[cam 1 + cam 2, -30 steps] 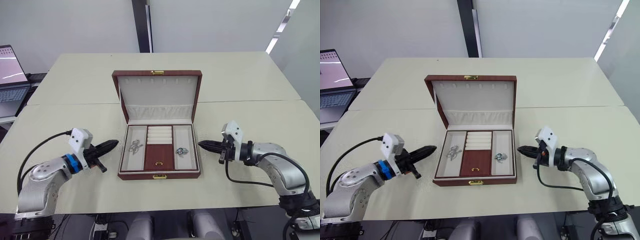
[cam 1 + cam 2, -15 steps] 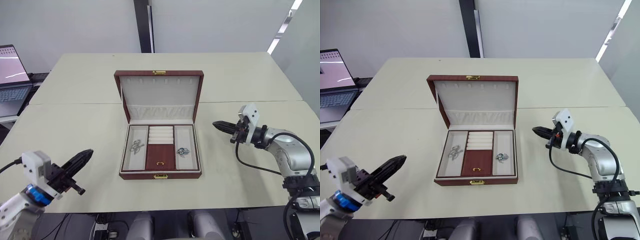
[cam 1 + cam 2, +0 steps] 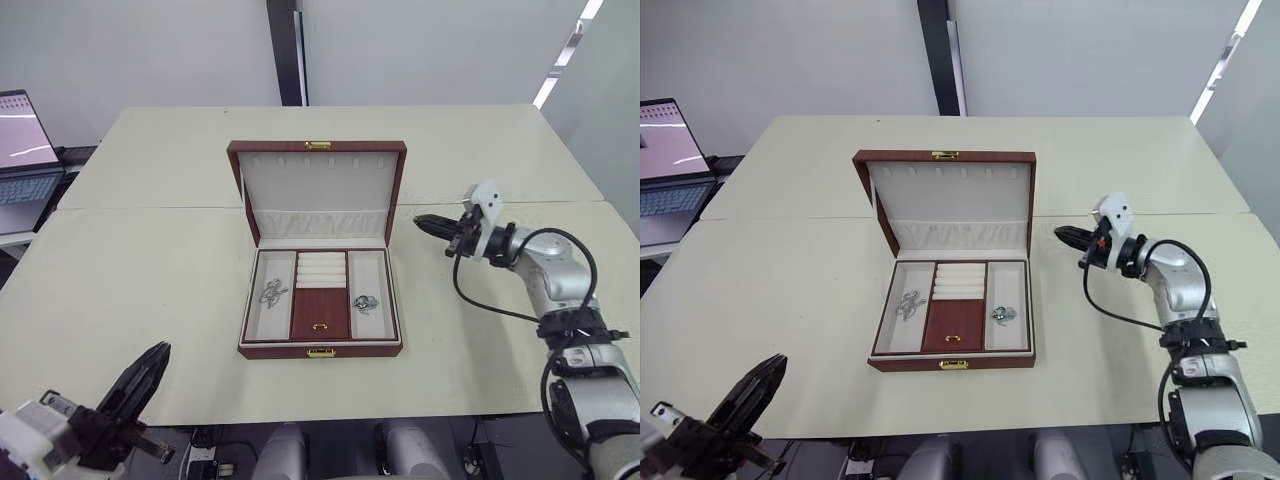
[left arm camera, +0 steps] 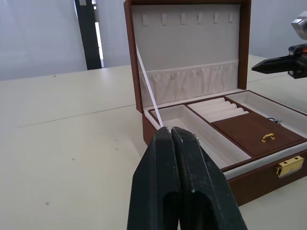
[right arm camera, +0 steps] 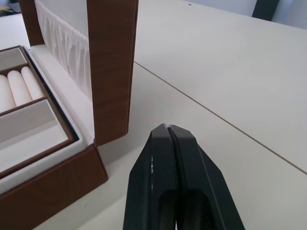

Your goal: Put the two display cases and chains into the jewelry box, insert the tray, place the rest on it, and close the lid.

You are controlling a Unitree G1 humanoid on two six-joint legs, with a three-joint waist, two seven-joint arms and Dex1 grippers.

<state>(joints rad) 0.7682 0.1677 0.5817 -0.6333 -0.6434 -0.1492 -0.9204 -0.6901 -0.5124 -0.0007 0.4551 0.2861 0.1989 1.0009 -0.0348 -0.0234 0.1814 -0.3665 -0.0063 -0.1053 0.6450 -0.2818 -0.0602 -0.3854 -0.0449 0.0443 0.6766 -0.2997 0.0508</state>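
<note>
Both sets of fingers are pressing together, holding nothing. Right gripper [image 3: 428,222] is hovering beside the open lid [image 3: 318,192]; left gripper [image 3: 140,373] is hanging off the worktop [image 3: 120,280] edge.

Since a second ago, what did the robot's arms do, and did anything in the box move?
Both arms pulled away from the jewelry box. The left gripper drew back toward the robot, down to the table's near edge. The right gripper swung out and up beside the open lid. Both are shut and empty. The tray and its silvery pieces stayed put.
</note>
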